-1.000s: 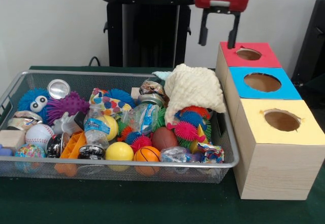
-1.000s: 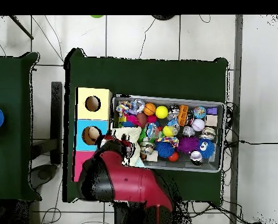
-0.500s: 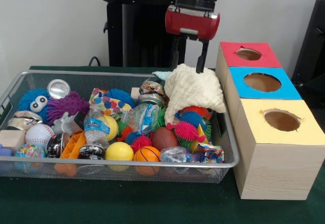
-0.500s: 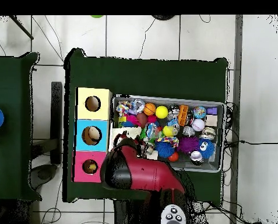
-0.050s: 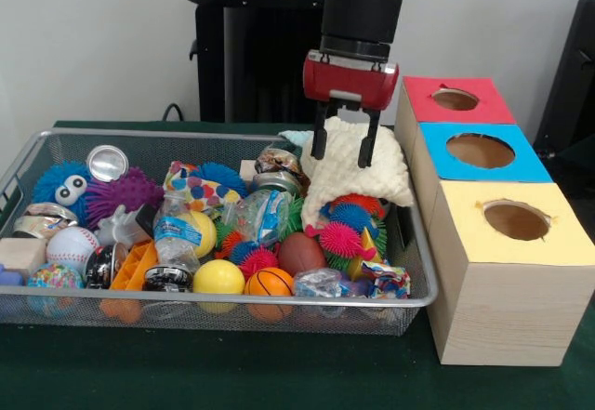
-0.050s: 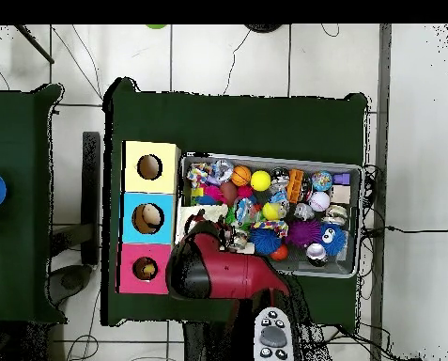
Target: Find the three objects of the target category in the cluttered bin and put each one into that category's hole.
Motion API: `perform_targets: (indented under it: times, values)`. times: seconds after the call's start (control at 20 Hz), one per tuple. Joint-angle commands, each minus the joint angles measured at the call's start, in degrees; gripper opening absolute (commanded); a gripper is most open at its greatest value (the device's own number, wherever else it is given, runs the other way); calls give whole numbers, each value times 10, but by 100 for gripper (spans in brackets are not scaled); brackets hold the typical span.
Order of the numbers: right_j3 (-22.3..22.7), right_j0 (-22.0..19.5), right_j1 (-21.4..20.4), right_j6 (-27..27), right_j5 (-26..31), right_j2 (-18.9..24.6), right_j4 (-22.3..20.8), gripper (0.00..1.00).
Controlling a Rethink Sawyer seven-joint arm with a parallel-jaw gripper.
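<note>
A cream knitted cloth [image 5: 358,168] lies heaped at the right end of the wire bin [image 5: 56,140], on top of spiky balls. My gripper [image 5: 343,150] hangs straight over the cloth, open, with both fingertips just above its top. In the overhead view the red arm [image 6: 218,273] covers the gripper, and only a corner of the cloth [image 6: 188,219] shows. Beside the bin stands a wooden box row with a red hole [image 5: 455,99], a blue hole [image 5: 481,151] and a yellow hole [image 5: 516,220].
The bin holds several balls, spiky toys, cans and wrappers: a baseball [image 5: 71,244], a yellow ball [image 5: 218,277], a small basketball [image 5: 269,284], a purple spiky ball [image 5: 125,193], a blue fuzzy toy with eyes [image 5: 60,184]. My arm's button panel shows at the overhead bottom edge [image 6: 272,336].
My gripper moved a little sideways and dropped toward the cream cloth. Nothing in the bin has shifted.
</note>
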Motion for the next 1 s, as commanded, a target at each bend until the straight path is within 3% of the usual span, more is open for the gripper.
perform_targets:
  times: [0.05,0.35,0.75,1.0]
  values:
    - [-33,11,71,79,-68,43,-9,100]
    - [-42,27,113,81,-96,28,5,100]
    - [-57,59,158,81,-91,-1,36,100]
    - [-53,60,184,85,-93,7,42,100]
